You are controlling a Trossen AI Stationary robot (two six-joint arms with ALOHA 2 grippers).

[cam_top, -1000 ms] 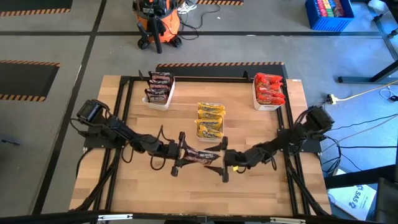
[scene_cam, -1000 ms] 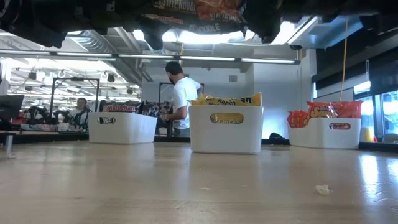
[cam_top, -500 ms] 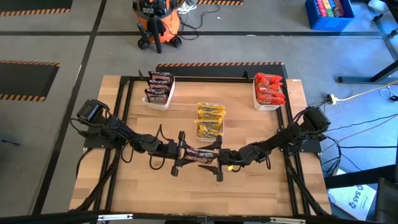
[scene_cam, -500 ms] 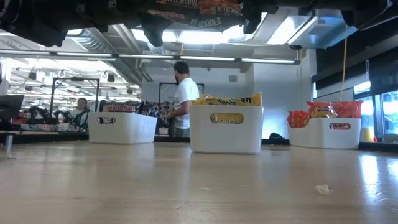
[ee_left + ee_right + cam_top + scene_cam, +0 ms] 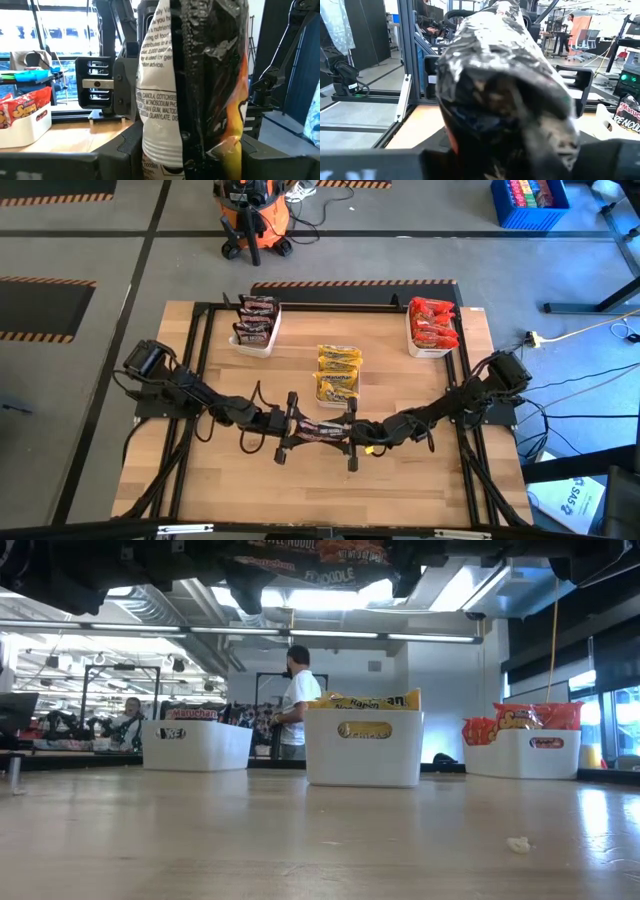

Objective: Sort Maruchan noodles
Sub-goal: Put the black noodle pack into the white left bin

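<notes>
One dark Maruchan noodles packet hangs in the air over the table's near middle, between my two grippers. My left gripper is shut on its left end and my right gripper on its right end. In the low view the packet shows from below, high above the tabletop. Farther back stand three white trays: one with dark packets, one with yellow packets, and one with red packets. My left gripper pinches the packet's left end between its two fingers, coming level from the table's left. The packet is lifted clear of the table and reaches away from the fingers toward the other arm. My right gripper has the packet's right end between its two fingers, coming level from the table's right. The crinkled end fills the space between the fingers and hides the place of contact. The packet is clear of the table.
The three trays stand in a row in the low view: left, middle, right. A black frame runs around the table. Bare wood lies below the arms. A person stands in the room behind.
My right gripper has moved toward the table's left, onto the packet's right end, and its fingers have drawn together on it. My left gripper has kept its hold, and the packet stays lifted in the same place.
</notes>
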